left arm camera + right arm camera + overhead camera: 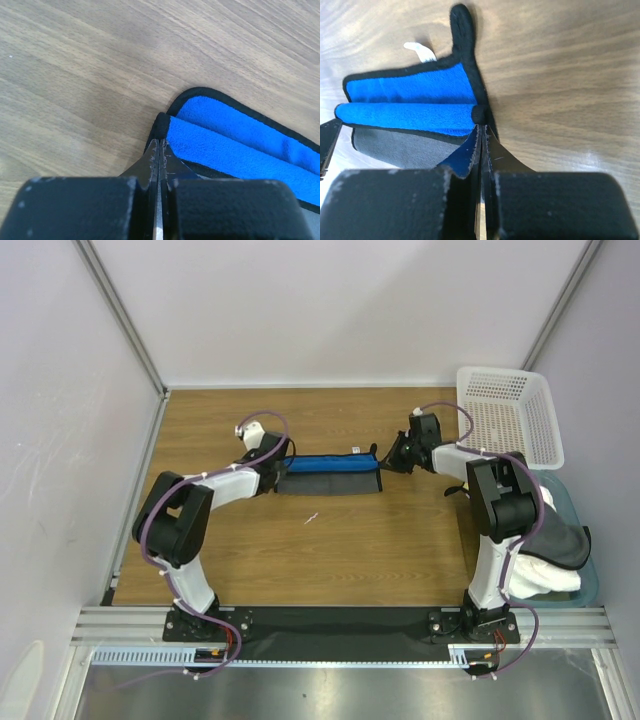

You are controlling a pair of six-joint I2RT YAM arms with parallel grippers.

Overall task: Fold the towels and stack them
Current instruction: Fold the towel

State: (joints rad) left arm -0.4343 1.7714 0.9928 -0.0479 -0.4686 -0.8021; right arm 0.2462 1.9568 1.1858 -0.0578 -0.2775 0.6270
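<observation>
The towel (330, 476) lies a little beyond the middle of the worktop. It is folded into a long narrow strip running left to right, blue pile on top, a grey face beneath and dark binding round the edge. The left gripper (277, 469) is pinched tight on its left end, fingers closed over the bound corner where the fold doubles up. The right gripper (393, 459) is clamped the same way on the right end, the end that carries the hanging loop (462, 22) and a white label (420, 51). Between them the strip rests flat on the wood.

It looks light and floppy. I'd expect it to sag in the middle once raised, and to slide open if only one layer is caught. The bound corners seem the place to grip, taking every layer, with both ends moved together. The pile should give the fingers good purchase.

A white towel (545, 580) under a grey one (562, 540) sits in the bin (593, 585) by the near right corner. The basket (505, 412) stands at the far right corner.
</observation>
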